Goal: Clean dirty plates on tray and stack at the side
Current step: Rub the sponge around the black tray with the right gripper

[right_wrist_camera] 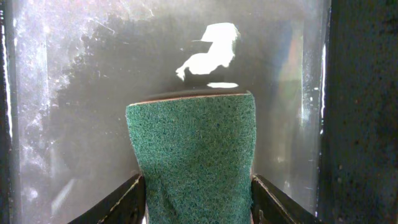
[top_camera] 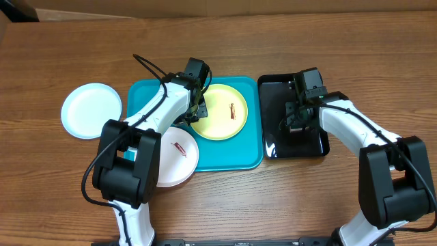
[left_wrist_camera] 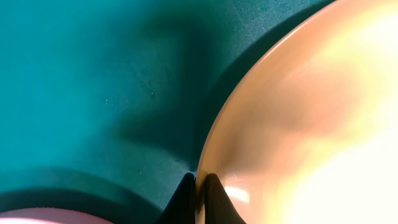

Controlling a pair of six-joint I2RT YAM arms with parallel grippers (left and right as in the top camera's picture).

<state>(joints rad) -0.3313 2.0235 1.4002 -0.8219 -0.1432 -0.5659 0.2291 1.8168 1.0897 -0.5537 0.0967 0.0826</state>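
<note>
From overhead, the tray (top_camera: 232, 156) is seen mid-counter (top_camera: 68, 198) with the yellow-green plate (top_camera: 220, 111) lying inside it. The white plate (top_camera: 174, 156) straddles its near-left rim, and the pale blue plate (top_camera: 91, 110) is set apart on the counter (apparently the start of the stack). The left arm (top_camera: 160, 107) is stretched across the tray to the yellow-green plate's left edge. The right arm (top_camera: 348, 126) is bent over the black tray (top_camera: 311, 145).

In the left wrist view, the left jaws are shown fully shut on that plate's rim, probably so that it is steadied for wiping.

In the right wrist view, a green sponge (right_wrist_camera: 193, 155) is gripped between the half-open right jaws, touched on both sides, above the black tray's floor.
</note>
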